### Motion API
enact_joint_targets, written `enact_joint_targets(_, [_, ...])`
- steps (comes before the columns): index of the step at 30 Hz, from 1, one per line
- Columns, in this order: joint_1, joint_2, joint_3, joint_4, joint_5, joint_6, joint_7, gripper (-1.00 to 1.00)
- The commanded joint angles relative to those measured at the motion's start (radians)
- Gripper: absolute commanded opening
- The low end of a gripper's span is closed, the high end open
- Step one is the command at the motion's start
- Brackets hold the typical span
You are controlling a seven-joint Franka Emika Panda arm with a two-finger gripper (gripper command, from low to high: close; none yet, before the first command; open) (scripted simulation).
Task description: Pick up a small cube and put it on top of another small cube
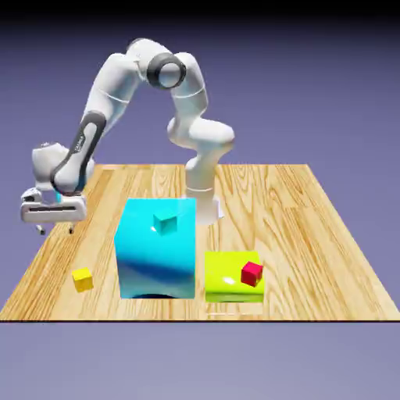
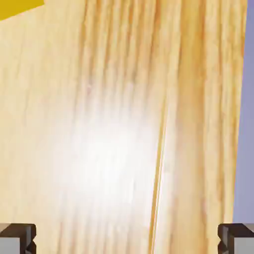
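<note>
The small yellow cube (image 1: 83, 279) lies on the wooden table near its front corner at the exterior view's left. A corner of it shows at the hand view's top left (image 2: 17, 7). The tiny teal-cyan cube (image 1: 165, 223) rests on top of the large glossy cyan block (image 1: 156, 248). My gripper (image 1: 56, 229) hangs open over the table's left edge, behind the yellow cube and well apart from it. Its two fingertips (image 2: 18, 238) stand wide apart with only bare wood between them.
A large yellow-green block (image 1: 233, 276) stands right of the cyan block, with a tiny red cube (image 1: 251, 273) on it. The table's edge (image 2: 240, 124) runs close along the hand view's right side. The arm's base (image 1: 201, 205) stands behind the cyan block.
</note>
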State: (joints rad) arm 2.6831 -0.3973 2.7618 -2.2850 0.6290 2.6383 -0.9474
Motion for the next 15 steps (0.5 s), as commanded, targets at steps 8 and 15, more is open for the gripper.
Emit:
enact_joint_targets(8, [0.157, -0.140, -0.006, 0.072, 0.231, -0.001, -0.185, 0.00])
enact_joint_targets(15, [0.172, -0.162, -0.017, 0.081, 0.264, 0.000, -0.207, -1.00])
